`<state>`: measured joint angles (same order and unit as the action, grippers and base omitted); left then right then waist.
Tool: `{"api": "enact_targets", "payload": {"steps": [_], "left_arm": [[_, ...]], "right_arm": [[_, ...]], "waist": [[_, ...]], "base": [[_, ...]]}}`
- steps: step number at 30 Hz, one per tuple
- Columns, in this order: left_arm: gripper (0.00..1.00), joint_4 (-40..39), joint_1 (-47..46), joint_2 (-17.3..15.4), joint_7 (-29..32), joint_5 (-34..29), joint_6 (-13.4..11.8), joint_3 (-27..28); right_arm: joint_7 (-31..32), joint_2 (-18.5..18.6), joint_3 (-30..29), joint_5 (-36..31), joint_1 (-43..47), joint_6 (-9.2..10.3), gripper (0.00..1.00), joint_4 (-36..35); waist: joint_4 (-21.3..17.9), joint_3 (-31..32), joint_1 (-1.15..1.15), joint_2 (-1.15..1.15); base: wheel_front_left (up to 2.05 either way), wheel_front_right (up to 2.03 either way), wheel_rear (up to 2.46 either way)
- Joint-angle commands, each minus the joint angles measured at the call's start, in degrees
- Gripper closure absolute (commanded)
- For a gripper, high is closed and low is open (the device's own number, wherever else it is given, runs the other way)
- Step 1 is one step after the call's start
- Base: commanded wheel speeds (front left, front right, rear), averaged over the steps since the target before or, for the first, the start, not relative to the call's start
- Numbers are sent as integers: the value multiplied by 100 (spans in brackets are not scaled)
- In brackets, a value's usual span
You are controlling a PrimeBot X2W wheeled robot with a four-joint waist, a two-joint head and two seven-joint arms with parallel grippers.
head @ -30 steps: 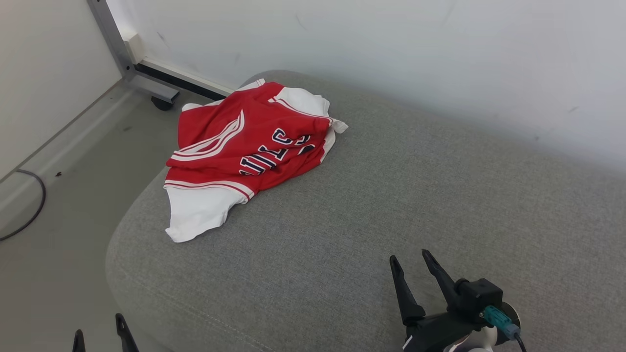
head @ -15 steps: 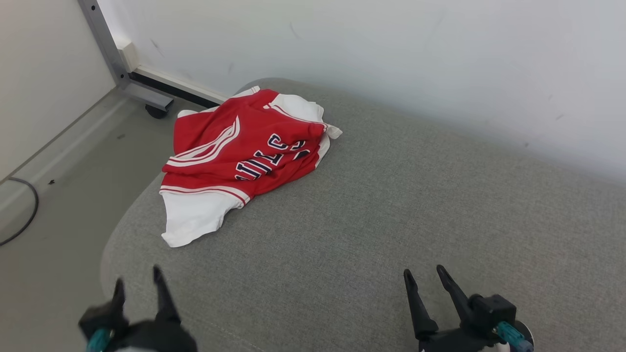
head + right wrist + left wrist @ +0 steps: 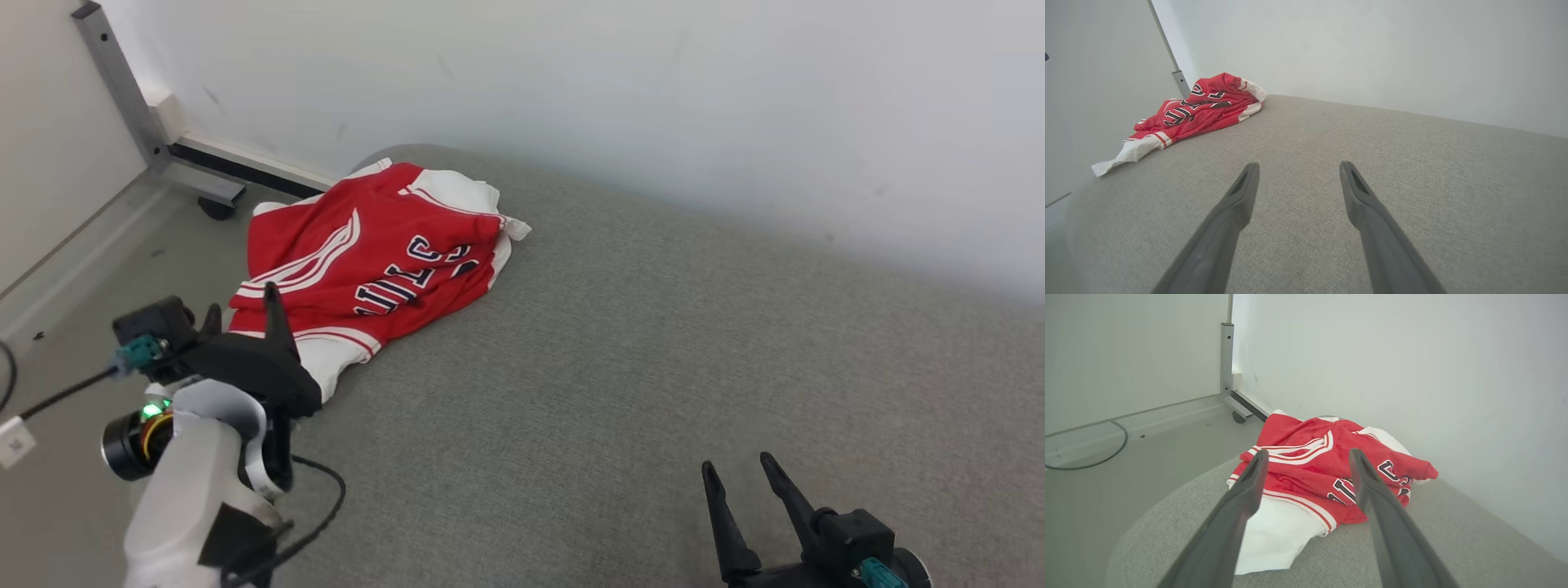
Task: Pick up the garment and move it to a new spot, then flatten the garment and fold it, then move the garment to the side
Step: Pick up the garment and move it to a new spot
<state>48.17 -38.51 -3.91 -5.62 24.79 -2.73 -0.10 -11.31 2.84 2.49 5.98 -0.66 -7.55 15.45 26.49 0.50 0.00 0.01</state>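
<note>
Since the earlier frame the left end effector (image 3: pixel 242 300) has risen at lower left, fingers apart, nearing the garment (image 3: pixel 367 253) crumpled at the cushion's (image 3: pixel 653 367) upper-left edge. The right end effector (image 3: pixel 737 461), lower right, also stands apart. Pinching only the loose white hem risks the garment slipping off to the floor.

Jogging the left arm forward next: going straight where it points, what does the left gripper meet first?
Likely the jersey, framed between the open fingers of the left gripper; depth is unclear.
</note>
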Motion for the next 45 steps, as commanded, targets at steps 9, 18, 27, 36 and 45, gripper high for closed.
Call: {"api": "enact_targets", "payload": {"steps": [9, 18, 27, 36, 45], "left_arm": [[0, 781, -1110, -357, 204, 520, 47, 453], [0, 1419, -1597, -869, 419, 646, -19, 616], [0, 1847, -1762, -1091, 664, 605, -385, 588], [100, 2060, -1601, -1260, 842, 376, -520, 302], [100, 1775, -1795, -1773, 1090, 64, -365, -37]], "right_arm": [[514, 168, 88, -165, 16, 12, 0, -1182], [699, 308, 129, -13, 72, 12, 0, -1775], [622, 296, 187, 101, 63, 12, 0, -1804], [489, 173, 381, 219, 3, 12, 0, -1453], [252, 26, 514, 360, 185, 12, 0, -852]], "waist": [[-1877, -1519, 0, -1], [-2666, -2108, 0, -1], [-2950, -2301, 0, -1], [-2910, -1735, 0, -1], [-2738, -639, 0, -1]], "base": [[0, 0, 0], [0, 0, 0], [0, 0, 0], [0, 0, 0], [0, 0, 0]]}}
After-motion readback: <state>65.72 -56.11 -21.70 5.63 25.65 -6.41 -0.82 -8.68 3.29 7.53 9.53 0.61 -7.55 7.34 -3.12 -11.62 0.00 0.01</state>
